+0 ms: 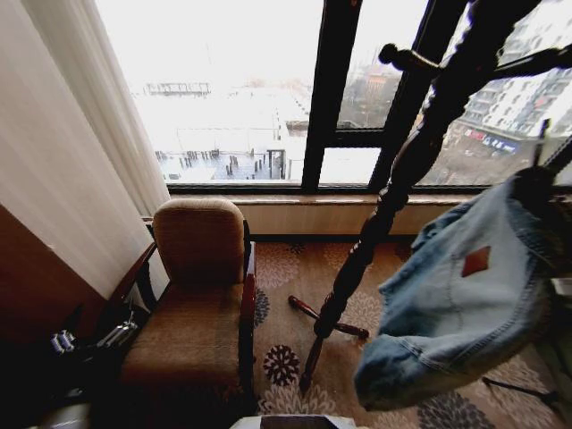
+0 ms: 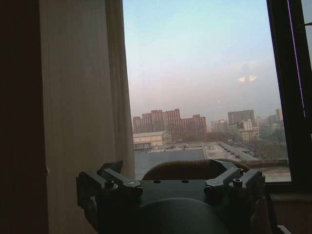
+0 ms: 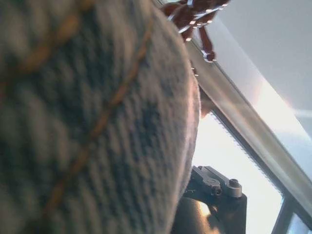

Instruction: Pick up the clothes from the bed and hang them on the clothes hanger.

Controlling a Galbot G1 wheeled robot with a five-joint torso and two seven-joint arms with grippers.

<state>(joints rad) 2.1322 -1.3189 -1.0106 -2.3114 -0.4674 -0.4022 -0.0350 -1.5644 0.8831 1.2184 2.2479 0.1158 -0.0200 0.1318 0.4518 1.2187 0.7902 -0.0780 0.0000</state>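
The clothes, a light-blue denim jacket (image 1: 465, 295), hang bunched in the air at the right, beside a dark turned-wood coat stand (image 1: 393, 197). My right gripper (image 1: 534, 186) holds the jacket by its top, shut on the cloth. In the right wrist view the denim (image 3: 87, 122) presses close against the camera, and the stand's top (image 3: 192, 14) shows beyond it. My left gripper (image 2: 171, 173) stays low at the left beside the armchair, open and holding nothing, facing the window. The bed is out of view.
A brown upholstered armchair (image 1: 197, 295) stands left of the stand's feet (image 1: 331, 322) on patterned carpet. A large dark-framed window (image 1: 331, 98) fills the far wall, with a pale curtain (image 1: 80, 152) at the left. Pegs (image 1: 407, 58) stick out from the stand above the jacket.
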